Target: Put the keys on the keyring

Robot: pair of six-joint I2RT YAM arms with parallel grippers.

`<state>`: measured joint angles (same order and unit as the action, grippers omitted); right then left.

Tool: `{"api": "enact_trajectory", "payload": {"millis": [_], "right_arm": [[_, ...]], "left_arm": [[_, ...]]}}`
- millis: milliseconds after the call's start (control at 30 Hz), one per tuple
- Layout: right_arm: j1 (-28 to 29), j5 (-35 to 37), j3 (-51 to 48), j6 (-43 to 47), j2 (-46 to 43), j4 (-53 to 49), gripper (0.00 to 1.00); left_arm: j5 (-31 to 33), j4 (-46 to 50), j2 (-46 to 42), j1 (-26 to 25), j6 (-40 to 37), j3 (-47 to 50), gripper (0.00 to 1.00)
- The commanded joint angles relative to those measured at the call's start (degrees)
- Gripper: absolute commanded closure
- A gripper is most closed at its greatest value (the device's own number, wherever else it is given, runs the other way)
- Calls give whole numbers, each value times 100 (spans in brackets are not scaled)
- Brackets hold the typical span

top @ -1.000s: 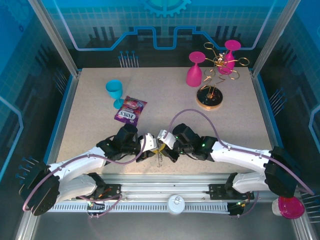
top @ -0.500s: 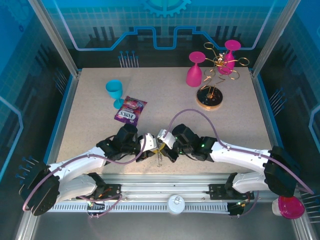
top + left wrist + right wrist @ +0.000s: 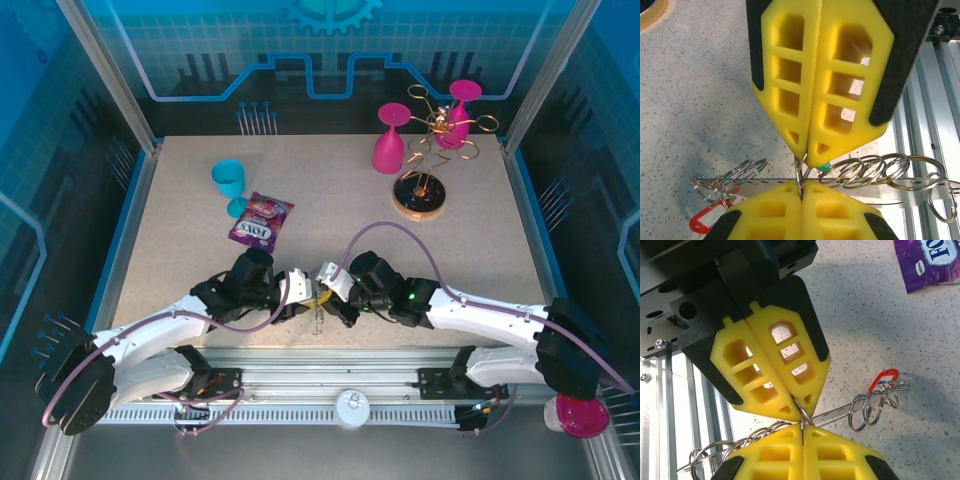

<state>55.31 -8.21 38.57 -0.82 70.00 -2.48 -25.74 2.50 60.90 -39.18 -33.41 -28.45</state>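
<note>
My left gripper [image 3: 303,300] and right gripper [image 3: 333,302] meet tip to tip just above the table's near edge. Both are shut on the same small split ring [image 3: 800,172], which sits at the keyring, a flat grey metal strip [image 3: 765,182] with several split rings on it. In the left wrist view my left gripper [image 3: 803,192] is at the bottom and the right fingers [image 3: 840,100] above. The red-tagged key [image 3: 702,222] hangs at the strip's end, and a bit of green tag [image 3: 825,166] peeks out behind the fingertips. In the right wrist view my right gripper [image 3: 803,429] pinches the ring, with the red tag [image 3: 883,378] beyond.
A purple snack packet [image 3: 260,221] and a blue cup [image 3: 228,182] lie behind the left arm. Pink glasses [image 3: 390,142] and a gold wire rack [image 3: 432,160] stand at the back right. The metal rail [image 3: 350,362] runs just below the grippers.
Both grippers, still joined on the ring, have risen slightly. The right forearm has shifted a little to the right.
</note>
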Motion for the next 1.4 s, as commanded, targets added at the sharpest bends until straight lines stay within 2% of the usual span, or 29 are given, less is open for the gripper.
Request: {"api": "enact_trajectory", "payload": {"millis": [0, 433, 967, 1367], "right_arm": [[-129, -230, -34, 137, -99, 284, 100], [-161, -332, -1, 269, -144, 207, 100], [-47, 142, 569, 175, 184, -331, 100], [-24, 686, 1059, -561, 633, -732, 100]], "left_arm": [[-616, -250, -166, -70, -261, 13, 100], [-635, -299, -263, -64, -482, 76, 100], [-542, -185, -290, -148, -752, 85, 100], [-212, -207, -399, -280, -1009, 162, 100]]}}
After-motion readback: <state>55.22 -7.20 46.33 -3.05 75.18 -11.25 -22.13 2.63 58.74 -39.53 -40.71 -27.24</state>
